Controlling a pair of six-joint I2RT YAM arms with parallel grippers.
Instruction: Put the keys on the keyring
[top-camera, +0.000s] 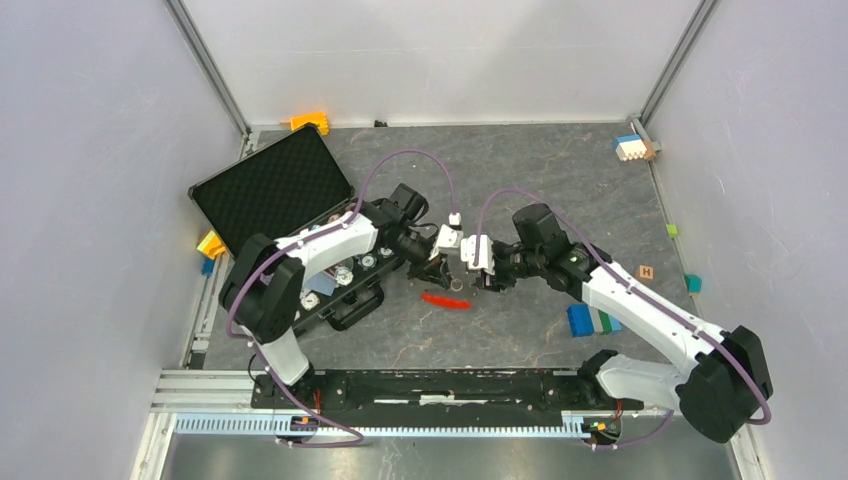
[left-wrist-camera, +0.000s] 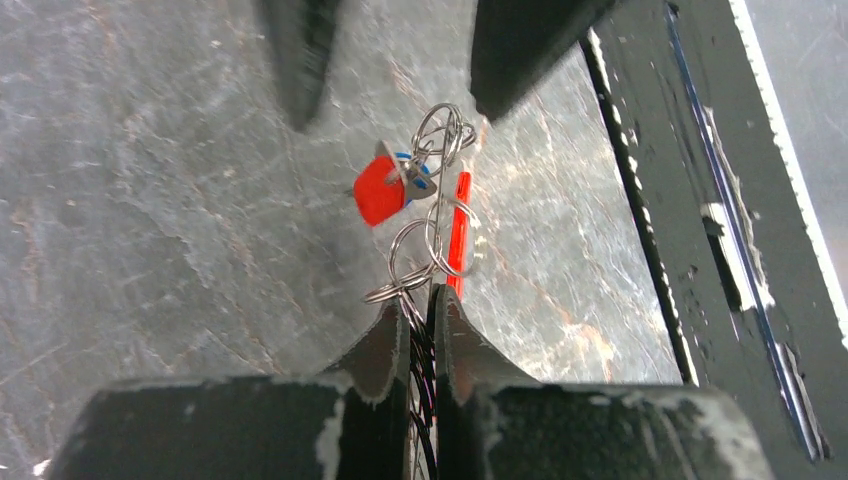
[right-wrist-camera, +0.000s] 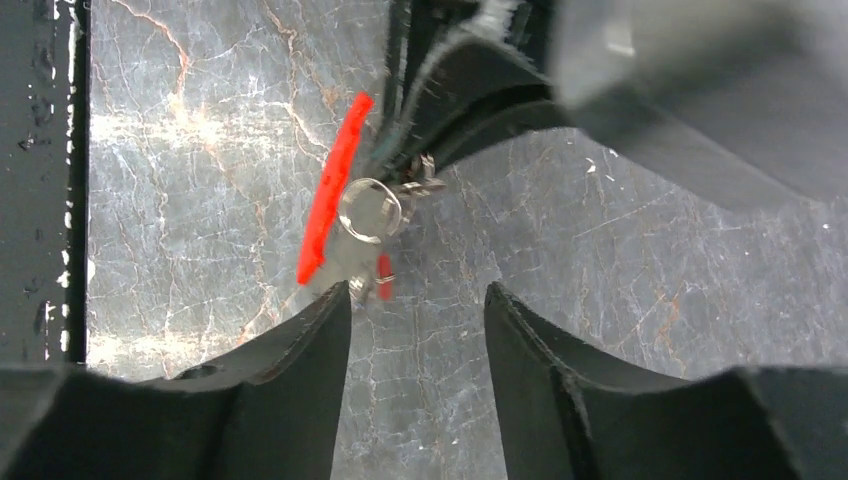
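Note:
My left gripper (left-wrist-camera: 422, 300) is shut on the keyring (left-wrist-camera: 400, 287): its dark wiry strap is pinched between the fingertips. Small metal rings and the long red clip (left-wrist-camera: 459, 220) stick out beyond them. The red-headed key (left-wrist-camera: 378, 192) dangles from the rings, with the blue-headed key (left-wrist-camera: 412, 170) half hidden behind it. My right gripper (right-wrist-camera: 418, 300) is open just in front of the bundle, with nothing between its fingers. In the right wrist view the red clip (right-wrist-camera: 333, 195) and a ring (right-wrist-camera: 370, 210) hang off the left fingertip. From above, both grippers (top-camera: 437, 262) (top-camera: 480, 275) meet at mid-table over the clip (top-camera: 445, 299).
An open black foam-lined case (top-camera: 275, 185) lies under the left arm. Loose blocks sit around: orange (top-camera: 310, 122), blue-and-white (top-camera: 632, 147), a wooden cube (top-camera: 646, 272), teal (top-camera: 693, 283), blue (top-camera: 580, 320). A black rail (top-camera: 430, 385) runs along the near edge.

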